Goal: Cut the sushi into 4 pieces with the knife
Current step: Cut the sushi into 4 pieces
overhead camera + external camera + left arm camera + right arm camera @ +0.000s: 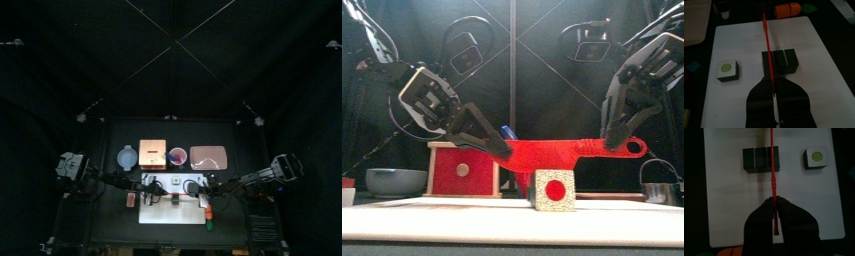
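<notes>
**Over the cutting board, gripping the knife at both ends**

Clamps the left gripper (772, 80) tight on the blade end of the red toy knife (563, 153). Clamps the right gripper (773, 202) just as tight on the handle end, beside the loop at its tip. Holds the knife level between the two, thin edge turned down, and lines it up across the dark green sushi roll (760, 158) on the white cutting board (724, 203). Impossible to tell whether touching the roll's top or hanging just clear of it.

Beside the roll, on the same board but apart from it, a separate piece (815, 156) lying flat with its green centre facing up.

Farther back, past the board, a row across the table: a blue-grey bowl (126, 156), then a pale wooden box (152, 155), then, well to the right, a pink tray (209, 157).
</notes>
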Robot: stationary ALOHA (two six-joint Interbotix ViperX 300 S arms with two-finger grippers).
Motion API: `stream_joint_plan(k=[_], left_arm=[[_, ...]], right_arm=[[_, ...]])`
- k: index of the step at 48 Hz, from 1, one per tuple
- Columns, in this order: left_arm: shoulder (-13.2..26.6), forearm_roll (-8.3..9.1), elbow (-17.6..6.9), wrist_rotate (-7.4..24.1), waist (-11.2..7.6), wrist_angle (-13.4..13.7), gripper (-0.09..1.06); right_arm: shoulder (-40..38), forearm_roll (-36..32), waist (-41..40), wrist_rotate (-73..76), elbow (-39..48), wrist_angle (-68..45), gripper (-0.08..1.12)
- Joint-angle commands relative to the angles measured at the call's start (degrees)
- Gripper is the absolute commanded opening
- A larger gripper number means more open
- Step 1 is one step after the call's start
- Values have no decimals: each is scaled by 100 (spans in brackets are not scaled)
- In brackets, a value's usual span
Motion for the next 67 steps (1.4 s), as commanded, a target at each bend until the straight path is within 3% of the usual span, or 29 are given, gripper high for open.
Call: stream_joint_plan(k=[1, 29, 36, 52, 67], left_arm=[[-26, -18, -88, 9, -97, 18, 6], [264, -18, -97, -9, -149, 185, 6], [439, -105, -97, -9, -132, 185, 6], [1266, -457, -105, 35, -97, 185, 6], [1011, -466, -105, 62, 44, 193, 6]], right_arm=[[-53, 35, 18, -9, -79, 0, 10], [255, 44, 18, -9, -114, -79, 10], [404, 44, -26, -9, -114, -105, 10], [1169, 44, -88, -9, -132, -360, 10], [967, 9, -158, -26, -167, -211, 10]])
